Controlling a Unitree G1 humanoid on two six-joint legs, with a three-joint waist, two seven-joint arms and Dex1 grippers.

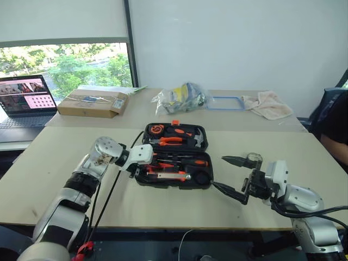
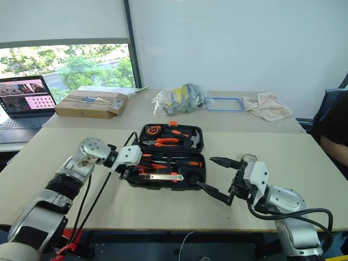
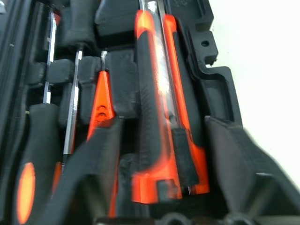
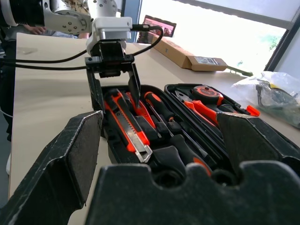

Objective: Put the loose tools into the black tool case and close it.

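Right wrist view | left end effector (image 4: 114,83) open astride utility knife (image 4: 129,130) | right end effector (image 1: 232,175) open, empty

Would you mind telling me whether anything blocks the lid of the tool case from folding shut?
Yes. The left claw is open and reaches down into the near half of the black tool case, straddling the utility knife. The lid cannot close until it withdraws.
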